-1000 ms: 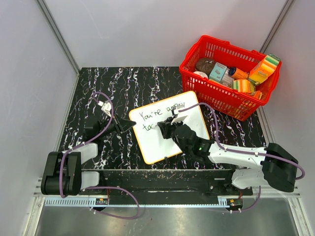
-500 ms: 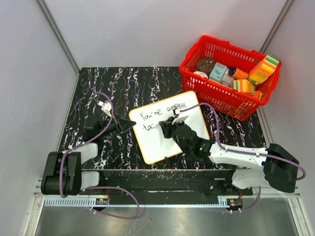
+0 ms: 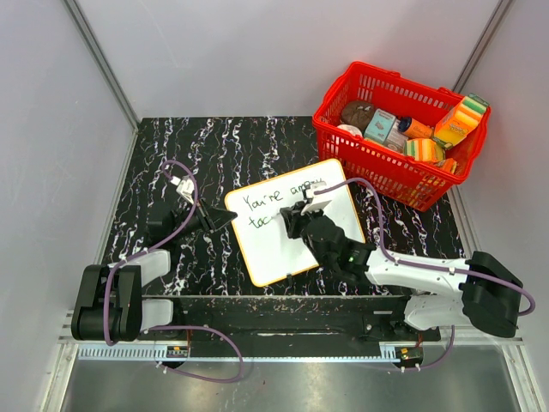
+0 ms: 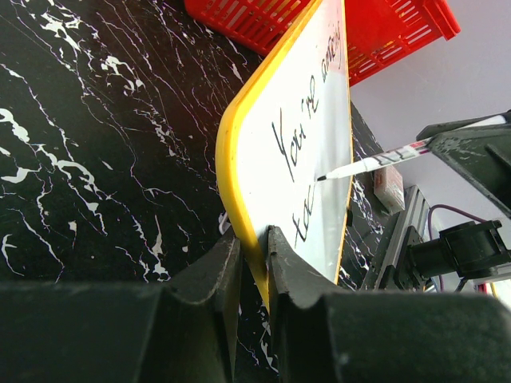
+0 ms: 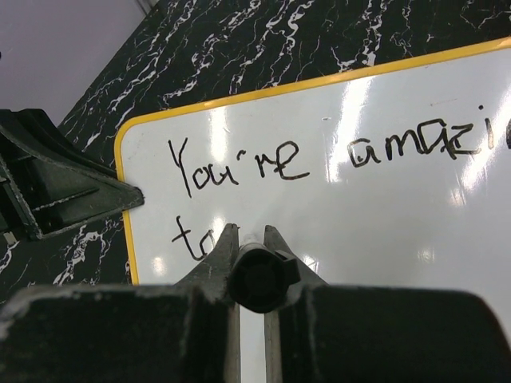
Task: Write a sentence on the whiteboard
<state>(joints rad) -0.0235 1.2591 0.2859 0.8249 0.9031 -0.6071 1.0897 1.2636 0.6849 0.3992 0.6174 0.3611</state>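
The whiteboard point(image 3: 257, 249) lies tilted on the black marbled table, with "You're amazing" and "toc" written on it in black. It also shows in the left wrist view point(image 4: 315, 104) and the right wrist view point(image 5: 399, 207). My left gripper point(image 3: 225, 221) is shut on its yellow left rim point(image 4: 239, 215). My right gripper point(image 3: 290, 221) is shut on a marker point(image 5: 255, 275) and holds it over the board's middle. The marker point(image 4: 383, 159) has its tip point(image 4: 321, 177) close to the board, just right of the "toc".
A red basket point(image 3: 386, 167) with several groceries and sponges stands at the back right, close to the board's far corner. The right arm's cable point(image 3: 369, 206) loops over the board's right edge. Grey walls enclose the table.
My right gripper with the marker has shifted slightly right and up over the board. The left gripper and the board have not moved.
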